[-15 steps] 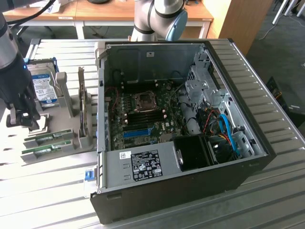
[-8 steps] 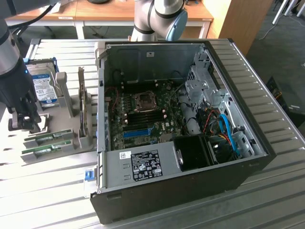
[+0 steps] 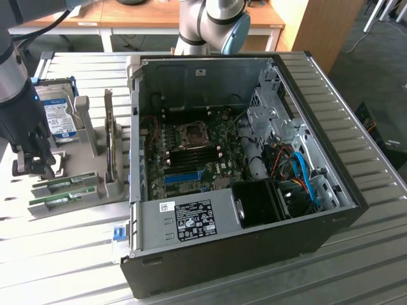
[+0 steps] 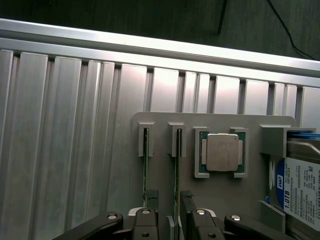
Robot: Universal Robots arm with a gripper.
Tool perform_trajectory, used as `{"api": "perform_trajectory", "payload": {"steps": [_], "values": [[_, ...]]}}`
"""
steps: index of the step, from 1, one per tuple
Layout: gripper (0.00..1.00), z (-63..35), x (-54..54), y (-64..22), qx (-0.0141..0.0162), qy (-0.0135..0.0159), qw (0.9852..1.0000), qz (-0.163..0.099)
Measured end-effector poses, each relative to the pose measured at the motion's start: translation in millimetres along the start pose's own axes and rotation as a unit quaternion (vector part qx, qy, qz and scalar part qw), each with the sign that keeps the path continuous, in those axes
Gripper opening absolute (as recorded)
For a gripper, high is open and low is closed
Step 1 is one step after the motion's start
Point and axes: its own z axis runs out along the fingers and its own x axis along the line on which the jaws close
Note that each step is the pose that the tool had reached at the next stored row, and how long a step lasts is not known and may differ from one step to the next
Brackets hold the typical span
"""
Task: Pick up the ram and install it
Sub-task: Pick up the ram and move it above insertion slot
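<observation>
Gripper (image 4: 169, 212) noted only partly open, nothing held, its fingers hanging low over one end of the grey holder (image 4: 165, 125). The ram (image 4: 176, 165) is seen edge-on, upright in its holder slot, between the two fingers but nearer one than the other. The twin stick (image 4: 145, 165) stands just beside it in the neighbouring slot, roughly in line with the other finger. Judged: the step in hand is the grasp, and it would be done well only if the gripper is centred on the ram, so that both pads meet its flat faces together. One finger has to be let down into the narrow gap between the two sticks; the twin is likely to be struck or caught if the offset is kept. The thin board is best held squarely, and any pull kept in line with the slot, since a tilt could bind it. Further off in the holder, a processor (image 4: 222, 152) and a hard drive (image 4: 300, 195) are seated. Well apart, the open computer case (image 3: 191, 267) is seen, motherboard (image 3: 191, 152) exposed.
</observation>
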Motion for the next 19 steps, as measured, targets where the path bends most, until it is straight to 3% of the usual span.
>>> {"api": "perform_trajectory", "payload": {"steps": [19], "values": [[0.31,23.4,2.9,-0.6,0.0001,-0.0007,1.0,0.0]]}}
